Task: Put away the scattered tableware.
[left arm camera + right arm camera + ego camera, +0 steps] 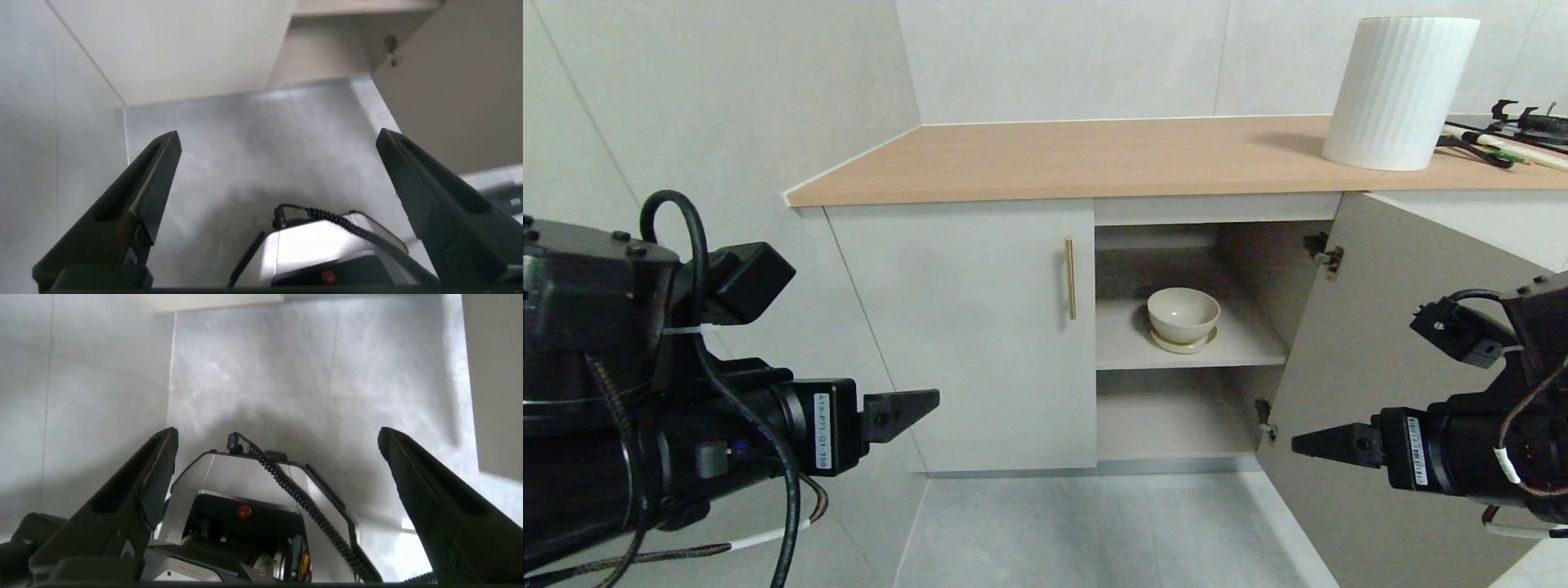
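Cream bowl (1183, 314) sits on a small saucer (1181, 344), about mid-way along the cupboard's (964, 343) upper shelf (1245, 347), with the right-hand door (1347, 351) swung open. The left pincer (927, 402) and right pincer (1303, 443) hang low out front, both with fingers spread wide, nothing in them. A white ribbed canister (1401, 94) stands toward the worktop's (1054, 159) right end.

Cream bowl (1183, 312), upright, nested on a matching saucer (1184, 341), on the open cabinet's middle shelf (1241, 347).
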Motion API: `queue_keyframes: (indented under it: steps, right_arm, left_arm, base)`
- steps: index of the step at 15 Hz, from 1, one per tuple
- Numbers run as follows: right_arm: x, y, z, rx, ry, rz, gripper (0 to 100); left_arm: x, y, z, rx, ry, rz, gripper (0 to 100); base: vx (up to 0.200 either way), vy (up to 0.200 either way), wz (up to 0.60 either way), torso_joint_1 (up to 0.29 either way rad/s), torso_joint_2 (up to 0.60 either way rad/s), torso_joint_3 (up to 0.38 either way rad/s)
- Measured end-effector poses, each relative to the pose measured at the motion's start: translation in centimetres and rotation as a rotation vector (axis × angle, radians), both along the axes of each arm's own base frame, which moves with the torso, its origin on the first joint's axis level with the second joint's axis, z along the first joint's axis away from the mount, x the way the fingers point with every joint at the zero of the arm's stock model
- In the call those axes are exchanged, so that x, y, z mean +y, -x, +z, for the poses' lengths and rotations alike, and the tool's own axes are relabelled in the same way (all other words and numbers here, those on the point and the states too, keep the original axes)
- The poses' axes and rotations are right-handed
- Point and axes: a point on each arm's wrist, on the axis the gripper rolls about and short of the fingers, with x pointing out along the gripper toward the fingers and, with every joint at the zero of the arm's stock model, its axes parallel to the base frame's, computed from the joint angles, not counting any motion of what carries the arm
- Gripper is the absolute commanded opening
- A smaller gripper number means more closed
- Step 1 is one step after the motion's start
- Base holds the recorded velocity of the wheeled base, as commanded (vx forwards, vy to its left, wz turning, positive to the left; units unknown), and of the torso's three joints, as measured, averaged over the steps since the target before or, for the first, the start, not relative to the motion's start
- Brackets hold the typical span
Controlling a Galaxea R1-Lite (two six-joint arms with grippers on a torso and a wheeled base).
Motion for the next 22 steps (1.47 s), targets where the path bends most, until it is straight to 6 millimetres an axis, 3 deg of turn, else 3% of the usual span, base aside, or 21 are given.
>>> queue_keyframes:
  steps: [3,19,22]
  right_arm:
    - [0.0,0.0,0.0,0.0,0.0,0.0,100]
    - [-1.3,2.2,1.5,-0.044,0.054,0.028,100]
    - [-1.8,3.1,1.7,-0.008,0.106,0.056,100]
  left_arm:
    - [0.0,0.0,-0.1,0.002,-0.001,-0.001,100]
    - [-0.2,-0.2,-0.4,0.013,-0.009,-0.001,100]
    - [-0.2,-0.2,-0.3,0.012,-0.01,-0.002,100]
  base:
    - [-0.2,0.0,0.0,0.004,0.0,-0.007]
    - [0.0,0.0,0.0,0.0,0.0,0.0]
    - [0.0,-0.2,0.0,0.001,0.0,-0.001]
